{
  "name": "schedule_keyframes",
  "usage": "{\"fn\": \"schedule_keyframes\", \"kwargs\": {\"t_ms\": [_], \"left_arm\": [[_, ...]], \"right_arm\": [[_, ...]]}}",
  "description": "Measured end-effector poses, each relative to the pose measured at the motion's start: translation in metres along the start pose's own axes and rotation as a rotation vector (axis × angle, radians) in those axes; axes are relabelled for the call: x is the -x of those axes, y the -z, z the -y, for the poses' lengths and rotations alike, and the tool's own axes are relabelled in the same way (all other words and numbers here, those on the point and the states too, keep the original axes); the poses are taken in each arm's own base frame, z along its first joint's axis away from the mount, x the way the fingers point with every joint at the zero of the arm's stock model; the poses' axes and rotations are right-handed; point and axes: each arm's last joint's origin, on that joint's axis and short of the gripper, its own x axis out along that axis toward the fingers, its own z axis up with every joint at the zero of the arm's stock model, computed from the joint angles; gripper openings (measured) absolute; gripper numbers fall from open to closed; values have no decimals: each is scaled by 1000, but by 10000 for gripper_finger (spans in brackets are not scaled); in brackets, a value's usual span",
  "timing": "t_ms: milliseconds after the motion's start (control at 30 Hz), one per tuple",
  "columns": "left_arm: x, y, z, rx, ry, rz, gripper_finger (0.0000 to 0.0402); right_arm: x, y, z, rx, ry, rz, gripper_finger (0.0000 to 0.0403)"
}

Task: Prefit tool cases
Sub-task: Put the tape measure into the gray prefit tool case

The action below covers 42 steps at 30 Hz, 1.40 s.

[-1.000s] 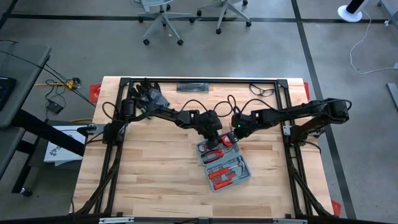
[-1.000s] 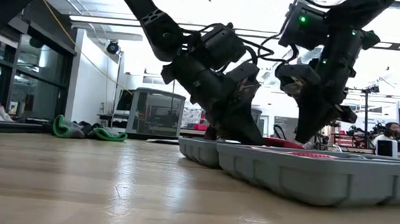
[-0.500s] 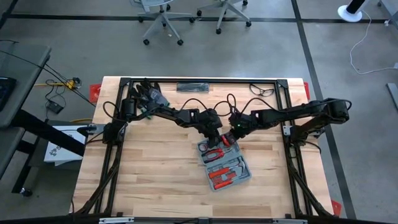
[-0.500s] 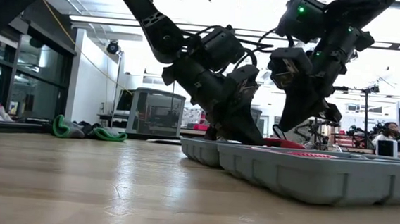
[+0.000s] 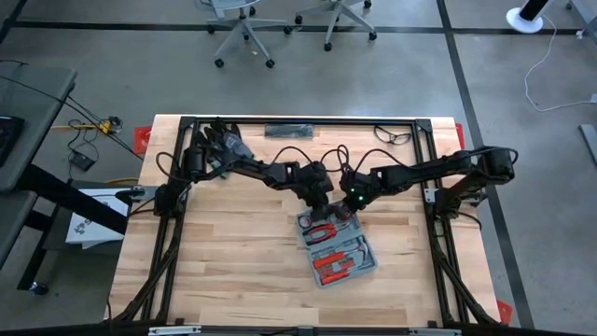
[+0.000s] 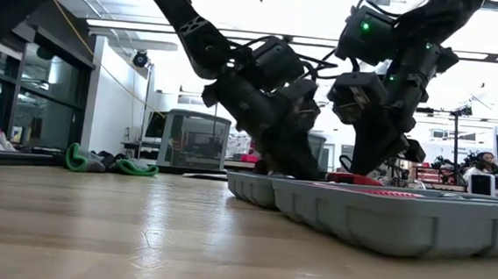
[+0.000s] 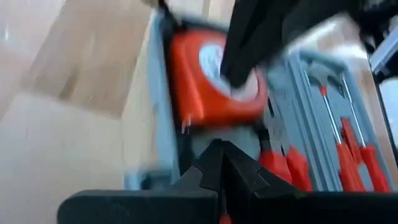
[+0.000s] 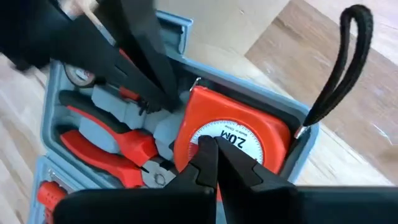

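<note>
The blue-grey tool case (image 5: 338,247) lies open on the wooden table, both halves flat, with red-handled tools in its recesses. An orange tape measure (image 8: 233,140) with a black wrist loop (image 8: 348,62) sits in the far half, beside red-handled pliers (image 8: 118,146). My right gripper (image 8: 214,148) is shut with its tips on the tape measure. Also shut, my left gripper (image 7: 221,152) points into the same half, right beside the tape measure. My right gripper presses its shut fingertips (image 7: 239,71) on the tape measure's round white face (image 8: 239,134), slanting down from the table's right. The tape measure stays in the case's far half. My left gripper's shut tips (image 8: 152,99) reach the grey moulding beside the tape measure; whether they touch it I cannot tell.
Red-handled screwdrivers (image 5: 334,266) fill the case's near half. Dark gloves (image 5: 224,140) lie at the far left, a black strip (image 5: 289,131) and glasses (image 5: 394,136) along the far edge. Bare wood spreads to the left and near side.
My right gripper has sunk and shifted a little toward the table's left, coming down onto the tape measure. The case has kept its place.
</note>
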Motion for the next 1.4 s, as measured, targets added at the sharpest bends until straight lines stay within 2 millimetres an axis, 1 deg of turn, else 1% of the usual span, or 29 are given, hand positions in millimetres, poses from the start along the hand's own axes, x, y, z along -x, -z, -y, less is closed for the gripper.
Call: {"fn": "schedule_keyframes", "kwargs": {"t_ms": [133,233,367,500,567,700,733,800,900,1000,1133,1200,1300,1400], "left_arm": [[20,-3,-1,8,6,-58,0],[33,-5,4,-23,-8,-91,0],[39,-1,11,-66,-13,-146,0],[43,5,14,-76,-19,-190,0],[49,9,15,-70,-22,-201,0],[68,20,17,-66,-23,-169,0],[73,24,18,-60,-21,-146,0],[85,33,17,-37,-16,-83,0],[103,46,17,13,-6,47,0],[119,60,20,70,21,157,0],[131,73,28,128,82,247,0],[134,77,32,148,105,269,0],[133,81,35,177,106,272,0],[129,86,38,213,82,270,0]], "right_arm": [[-1,1,2,-2,28,-9,0],[-3,1,4,-3,49,-7,0],[-5,2,5,-3,72,-14,0],[-7,1,4,-8,68,-9,0],[-2,1,3,-20,42,18,0],[16,-3,-3,-44,-45,121,0],[21,-6,-7,-44,-94,162,0],[31,-13,-16,-46,-251,261,0],[31,-17,-17,-98,-515,379,0],[32,-14,-11,-173,-751,495,0],[20,1,7,-250,-848,500,0],[24,5,9,-240,-922,538,0],[22,7,12,-202,-947,564,0],[29,4,7,-113,-993,624,0]]}}
